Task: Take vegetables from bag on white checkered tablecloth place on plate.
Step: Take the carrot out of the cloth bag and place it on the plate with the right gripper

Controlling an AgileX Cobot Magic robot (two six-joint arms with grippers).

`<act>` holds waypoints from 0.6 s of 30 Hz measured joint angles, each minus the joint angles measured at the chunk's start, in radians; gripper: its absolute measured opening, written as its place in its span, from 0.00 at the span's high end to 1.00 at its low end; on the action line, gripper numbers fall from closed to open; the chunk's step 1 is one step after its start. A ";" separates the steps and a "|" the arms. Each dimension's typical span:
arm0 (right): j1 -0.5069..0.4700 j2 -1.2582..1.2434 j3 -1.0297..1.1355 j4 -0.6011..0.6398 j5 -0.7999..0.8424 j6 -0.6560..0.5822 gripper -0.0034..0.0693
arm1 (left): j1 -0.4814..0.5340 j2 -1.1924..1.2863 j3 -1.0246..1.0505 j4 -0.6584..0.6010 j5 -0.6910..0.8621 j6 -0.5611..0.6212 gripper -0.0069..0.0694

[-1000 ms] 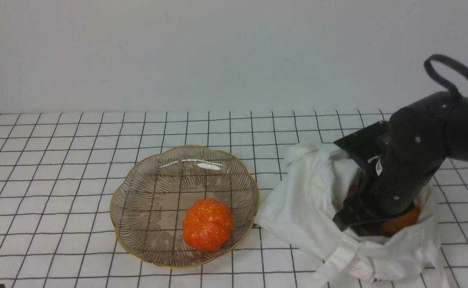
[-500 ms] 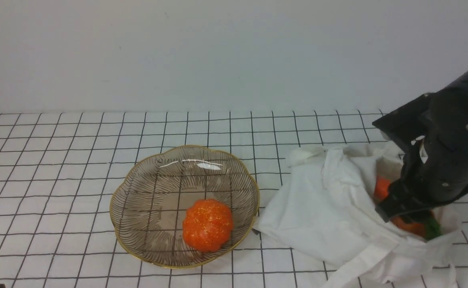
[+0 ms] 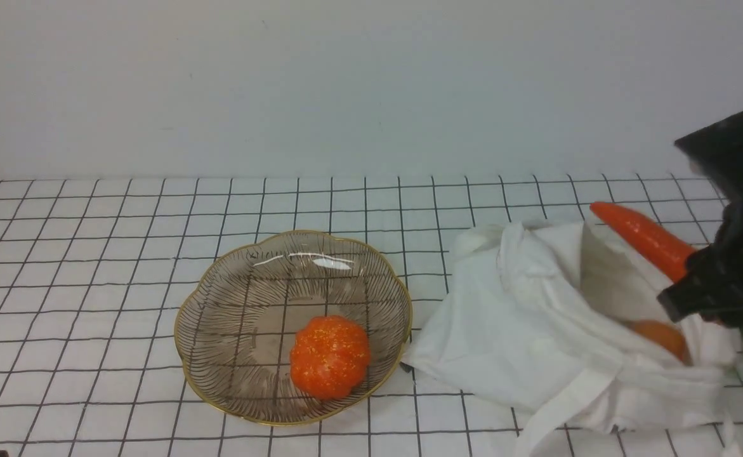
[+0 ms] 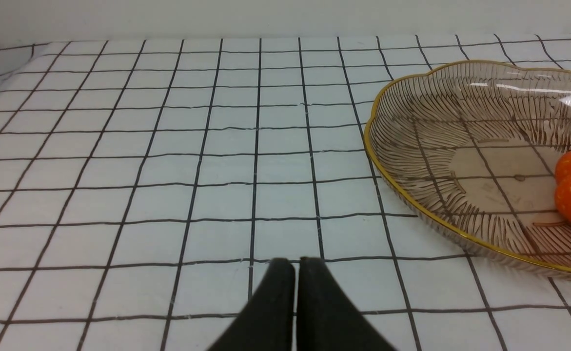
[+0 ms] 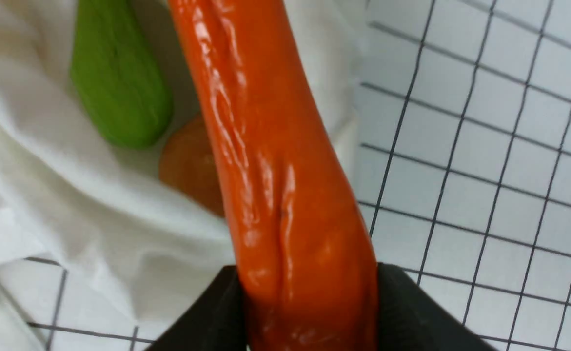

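While the right gripper (image 5: 309, 312) clamps the carrot (image 3: 644, 238) by its thick end above the bag (image 3: 523, 317), its tip slants up-left toward the plate (image 3: 219, 285), well apart; the left gripper (image 4: 296, 297) sits closed, empty, nearer the plate.

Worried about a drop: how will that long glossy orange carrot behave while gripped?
The long glossy orange carrot is probably stiff: it juts straight out of the right gripper. Its shiny skin may slip. Held near one end, it could pivot.
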 joint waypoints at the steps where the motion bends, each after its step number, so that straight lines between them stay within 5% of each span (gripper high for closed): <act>1: 0.000 -0.017 0.000 0.012 0.000 0.000 0.53 | 0.000 0.000 0.000 0.000 0.000 0.005 0.92; 7: 0.000 -0.136 0.000 0.112 0.014 0.001 0.53 | 0.000 0.000 0.000 0.000 0.000 0.005 0.92; 11: 0.008 -0.140 0.000 0.292 -0.030 -0.037 0.53 | 0.000 0.000 0.000 0.000 0.000 0.005 0.92; 18: 0.155 0.042 -0.045 0.566 -0.252 -0.194 0.53 | 0.000 0.000 0.000 0.000 0.000 0.005 0.92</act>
